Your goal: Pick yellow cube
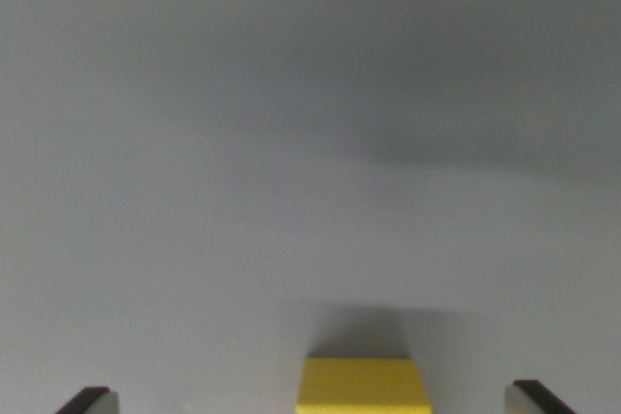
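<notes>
While the tool is held spread apart, a yellow cube is seen between its tips on the grey surface; judged light, rigid, smooth-sided, best gripped across opposite flat faces.

Tool spread wide (only fingertips visible).

Plain pale grey surface fills whole wrist view, matte, unmarked, out of focus. Far part darker, broad soft shadow band across far right, fading toward left. Near part lighter, evenly lit. No wall, window or furniture edge discernible; cannot tell tabletop from floor.
</notes>
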You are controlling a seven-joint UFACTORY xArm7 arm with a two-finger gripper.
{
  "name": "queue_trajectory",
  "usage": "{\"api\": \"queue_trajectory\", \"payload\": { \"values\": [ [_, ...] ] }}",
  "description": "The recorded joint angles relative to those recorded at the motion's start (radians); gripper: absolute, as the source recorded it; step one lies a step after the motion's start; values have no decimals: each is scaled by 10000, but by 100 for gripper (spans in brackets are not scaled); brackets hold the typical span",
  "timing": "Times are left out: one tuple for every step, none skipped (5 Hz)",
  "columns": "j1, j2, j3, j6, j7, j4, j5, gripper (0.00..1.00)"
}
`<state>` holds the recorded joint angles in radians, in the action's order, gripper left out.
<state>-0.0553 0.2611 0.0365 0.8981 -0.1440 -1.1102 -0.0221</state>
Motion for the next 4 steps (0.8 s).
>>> {"api": "queue_trajectory", "payload": {
  "values": [
    [0,0,0,0,0,0,0,0],
    [-17,183,28,-405,-79,305,-14,0],
    [-17,183,28,-405,-79,305,-14,0],
    [-32,346,54,-767,-149,577,-27,0]
  ]
}}
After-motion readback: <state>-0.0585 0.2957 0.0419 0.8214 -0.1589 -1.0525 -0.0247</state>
